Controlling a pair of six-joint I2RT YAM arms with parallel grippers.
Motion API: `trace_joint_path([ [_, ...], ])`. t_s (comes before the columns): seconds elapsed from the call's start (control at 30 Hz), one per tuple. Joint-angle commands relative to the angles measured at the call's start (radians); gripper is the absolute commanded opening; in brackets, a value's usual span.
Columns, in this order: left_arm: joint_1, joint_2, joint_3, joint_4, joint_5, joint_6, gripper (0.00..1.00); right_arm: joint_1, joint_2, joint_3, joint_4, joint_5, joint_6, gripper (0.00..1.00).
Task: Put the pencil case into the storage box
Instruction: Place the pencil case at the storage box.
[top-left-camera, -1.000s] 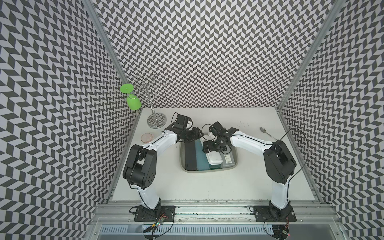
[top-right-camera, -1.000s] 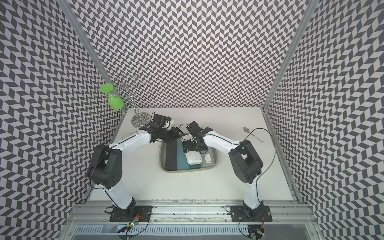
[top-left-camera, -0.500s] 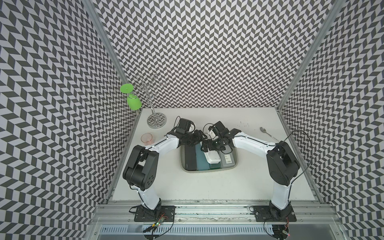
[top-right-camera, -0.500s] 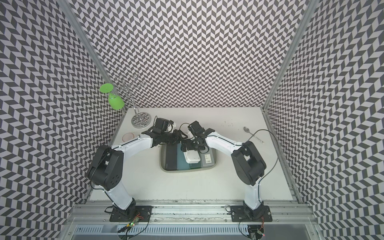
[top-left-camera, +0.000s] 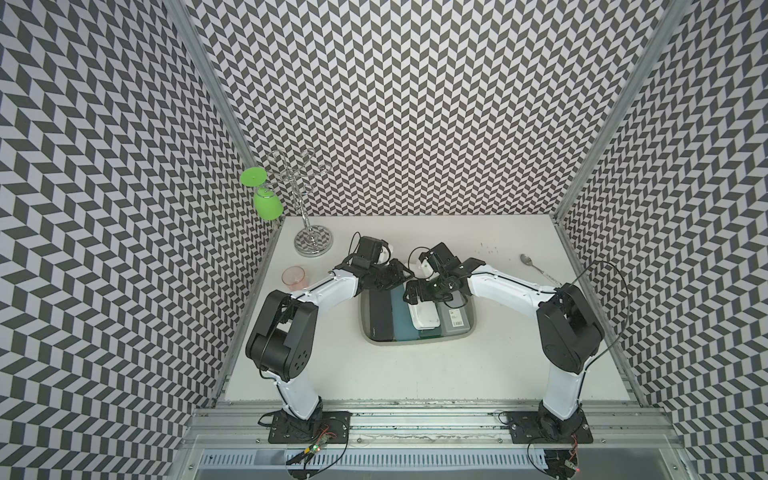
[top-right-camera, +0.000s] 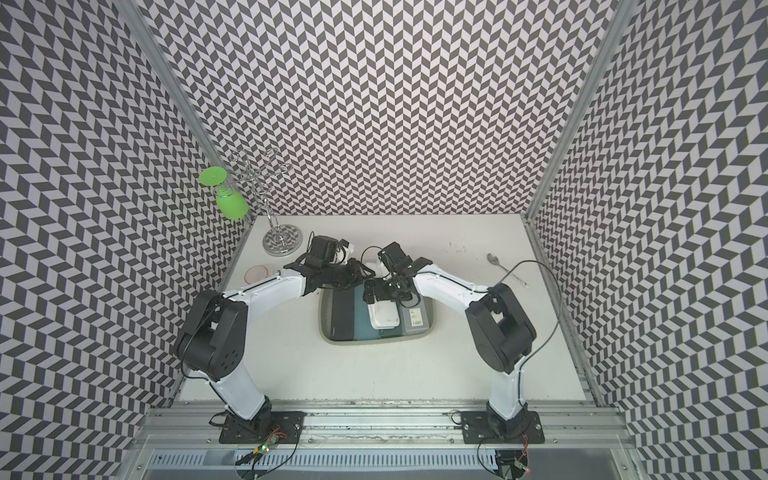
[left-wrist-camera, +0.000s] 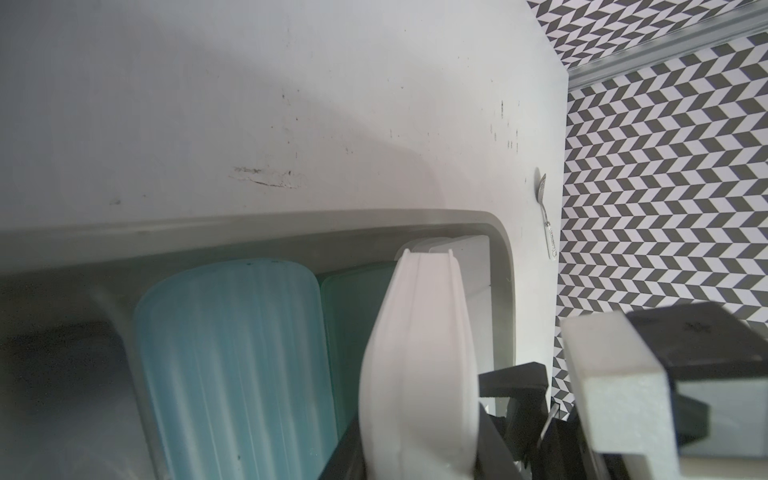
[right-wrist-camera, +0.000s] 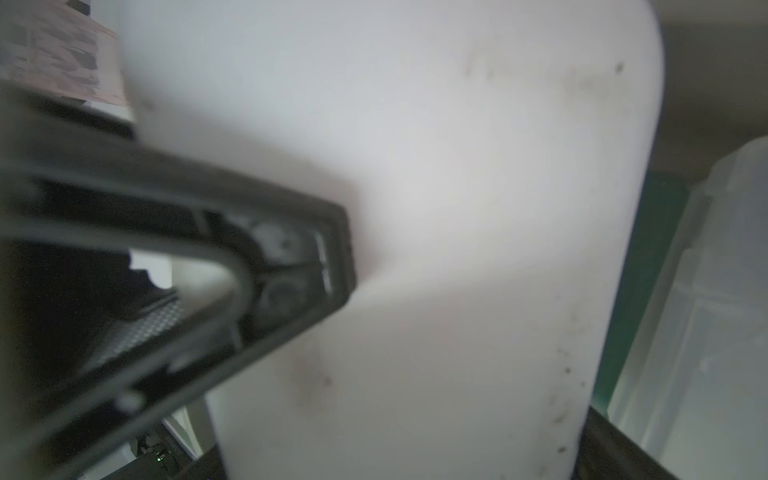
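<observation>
Five cases sit in the storage box (top-left-camera: 417, 340), which rests mid-table between the two arms in both top views. They are a black case (top-left-camera: 380, 311), a teal case (top-left-camera: 400, 320), a dark green case, the white pencil case (top-left-camera: 424, 320) lying mostly over the green one, and a grey case (top-left-camera: 455, 322) with a label. The left gripper (top-left-camera: 397, 276) reaches over the box's far rim. The right gripper (top-left-camera: 426, 293) hangs over the white case's far end and hides where either gripper touches it. A spoon (top-left-camera: 538, 270) lies well apart, by the right wall.

In the left wrist view the white pencil case (left-wrist-camera: 415, 353) shows edge-on inside the box (left-wrist-camera: 249, 224), with one end near the rim. The end closest to the camera is pinched across its thin side by the left gripper's closed black fingers. The teal case (left-wrist-camera: 232, 353) lies just beside it.

The right wrist view is blurred, and the case's broad face (right-wrist-camera: 457, 208) fills it. The right gripper stands spread wide around the case, with one black finger (right-wrist-camera: 249, 183) against one long edge and the other past the opposite edge. Whether it presses on the case I cannot tell.
</observation>
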Motion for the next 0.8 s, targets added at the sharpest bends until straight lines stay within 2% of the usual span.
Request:
trace_joint_path([
  [0.0, -0.003, 0.040, -0.013, 0.001, -0.039, 0.048, 0.30, -0.005, -0.084, 0.030, 0.022, -0.048, -0.010, 1.00],
  [0.13, -0.002, 0.054, -0.007, 0.012, -0.048, 0.050, 0.30, -0.005, -0.090, 0.049, -0.034, -0.079, -0.017, 1.00],
  [0.33, -0.002, 0.077, 0.014, 0.008, -0.064, 0.063, 0.30, -0.016, -0.136, 0.033, -0.084, -0.062, -0.048, 1.00],
  [0.67, -0.001, 0.101, 0.020, 0.017, -0.087, 0.078, 0.30, -0.085, -0.222, -0.009, -0.104, -0.085, -0.072, 1.00],
  [0.7, -0.002, 0.103, 0.025, 0.015, -0.087, 0.077, 0.31, -0.091, -0.231, -0.013, -0.104, -0.077, -0.075, 1.00],
  [0.77, -0.006, 0.105, 0.035, 0.004, -0.090, 0.080, 0.43, -0.106, -0.244, -0.024, -0.107, -0.075, -0.077, 1.00],
])
